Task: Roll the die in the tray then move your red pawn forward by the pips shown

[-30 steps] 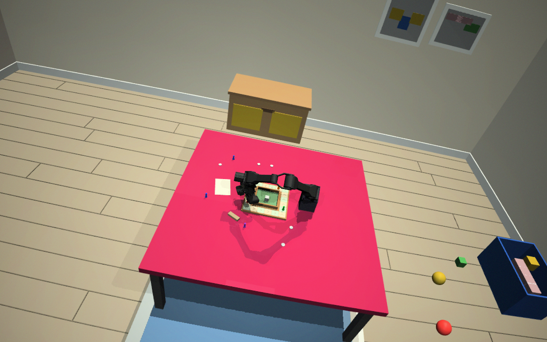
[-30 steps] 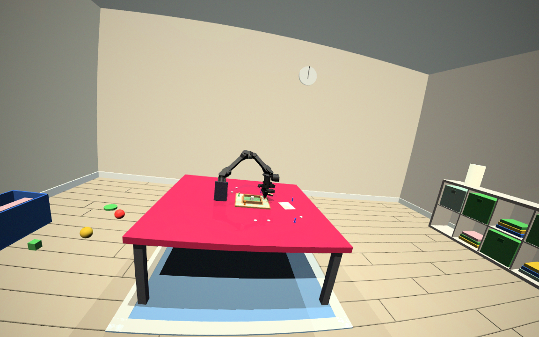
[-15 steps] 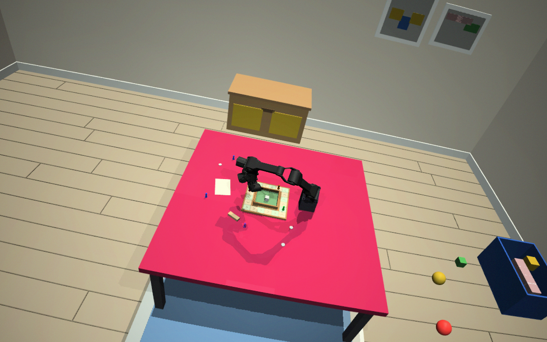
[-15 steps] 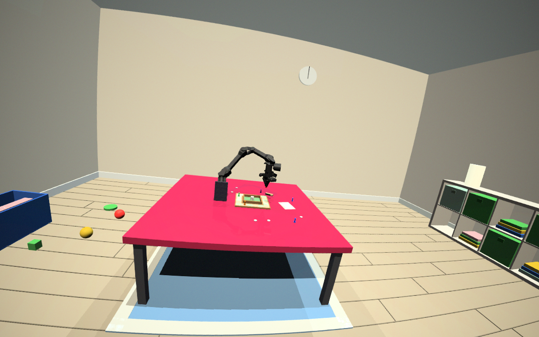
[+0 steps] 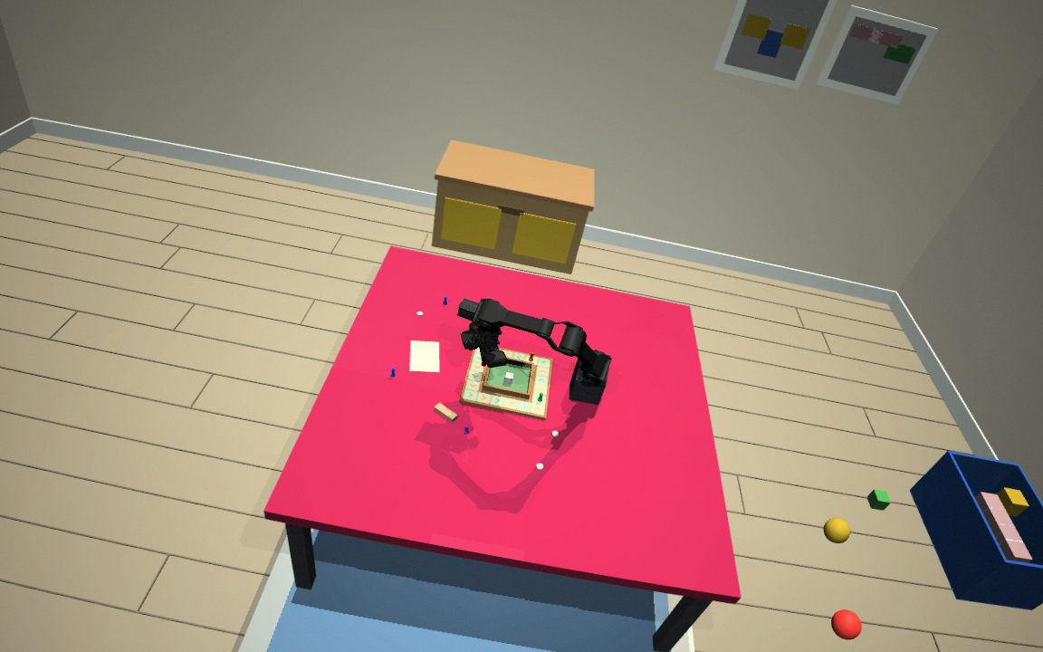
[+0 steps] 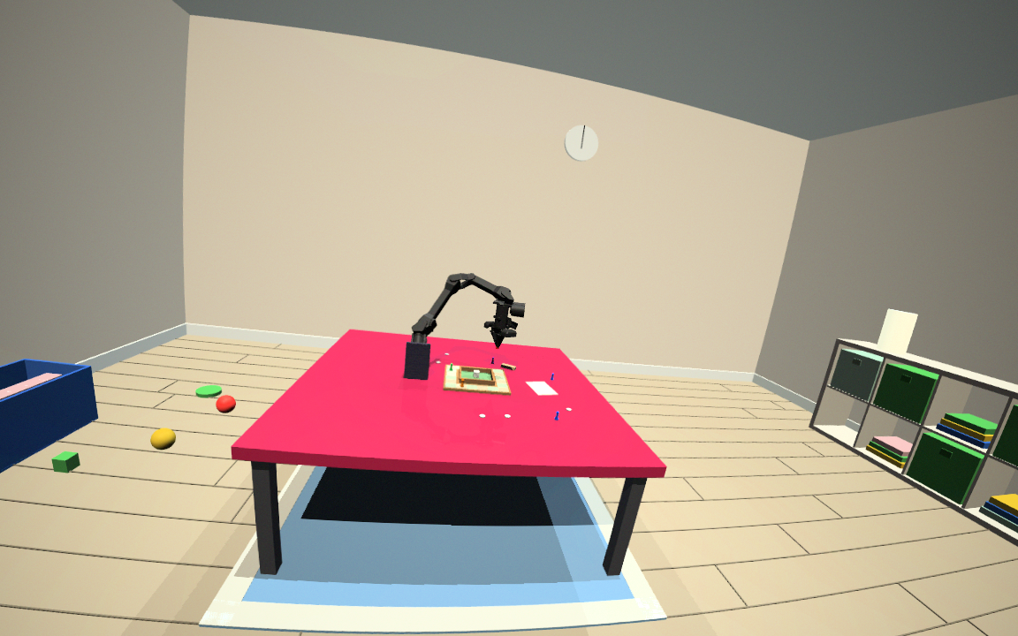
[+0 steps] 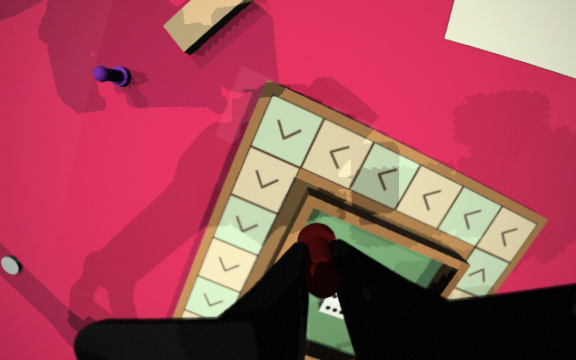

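And here's the arm (image 5: 521, 318) (image 6: 440, 304), black pretty much all over! The base (image 5: 587, 386) (image 6: 417, 360) is a dark, boxy block, and the links look slim, with chunkier, rounded housings at the joints. Out at the wrist there's a stubby black cylinder-like piece. And the claw (image 6: 497, 344) (image 7: 318, 251), black too, has smooth fingers that taper to narrow tips!
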Controlling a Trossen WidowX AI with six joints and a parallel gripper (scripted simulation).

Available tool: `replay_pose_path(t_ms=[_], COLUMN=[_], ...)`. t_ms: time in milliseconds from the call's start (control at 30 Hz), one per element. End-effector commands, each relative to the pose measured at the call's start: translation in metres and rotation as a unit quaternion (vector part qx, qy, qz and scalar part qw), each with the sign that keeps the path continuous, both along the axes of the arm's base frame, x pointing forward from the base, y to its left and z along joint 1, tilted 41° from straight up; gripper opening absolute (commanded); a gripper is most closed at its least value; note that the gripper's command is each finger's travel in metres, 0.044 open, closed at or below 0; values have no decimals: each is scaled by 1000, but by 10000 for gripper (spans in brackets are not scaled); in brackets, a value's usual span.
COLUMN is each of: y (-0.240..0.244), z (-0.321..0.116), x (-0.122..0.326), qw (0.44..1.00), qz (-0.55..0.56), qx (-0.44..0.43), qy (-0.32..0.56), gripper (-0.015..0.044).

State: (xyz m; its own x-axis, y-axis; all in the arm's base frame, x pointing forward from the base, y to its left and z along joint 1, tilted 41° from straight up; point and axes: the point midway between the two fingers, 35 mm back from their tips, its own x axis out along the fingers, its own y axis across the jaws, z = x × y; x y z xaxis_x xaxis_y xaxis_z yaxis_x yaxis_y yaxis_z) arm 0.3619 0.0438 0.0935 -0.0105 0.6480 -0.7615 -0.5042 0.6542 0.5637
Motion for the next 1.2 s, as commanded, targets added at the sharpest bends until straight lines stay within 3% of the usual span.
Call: replay_pose_path(t_ms=[0,1167], y=[5,50], z=[2,-9], x=[-11,-133], qw=[1000,1000], qz=[-4,-7], qx=[-4,-5], qy=[3,5], gripper=[0,0])
